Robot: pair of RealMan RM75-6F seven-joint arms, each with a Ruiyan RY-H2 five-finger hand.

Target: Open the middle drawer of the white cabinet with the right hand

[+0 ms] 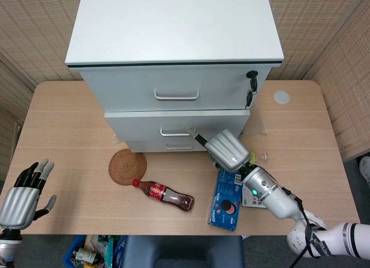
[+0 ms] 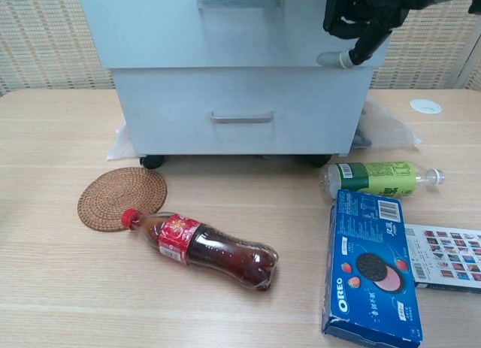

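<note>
The white cabinet [image 1: 173, 25] stands at the back of the table with three drawers. Its middle drawer [image 1: 139, 124] juts out a little past the drawers above and below; the chest view shows its front [image 2: 150, 32] overhanging the bottom drawer [image 2: 301, 119]. My right hand [image 1: 227, 151] is at the right end of the middle drawer's handle [image 1: 176, 132], with a finger hooked on it. In the chest view that hand [image 2: 362, 16] shows dark at the top right, beside the handle [image 2: 233, 0]. My left hand [image 1: 23, 193] hangs off the table's front left corner, fingers apart, holding nothing.
A cola bottle [image 2: 203, 247] lies in front of the cabinet beside a woven coaster [image 2: 122, 198]. Right of them are a blue Oreo box [image 2: 372, 273], a green bottle [image 2: 376, 179] and a printed card [image 2: 447, 267]. Keys [image 1: 251, 85] hang from the top drawer's lock.
</note>
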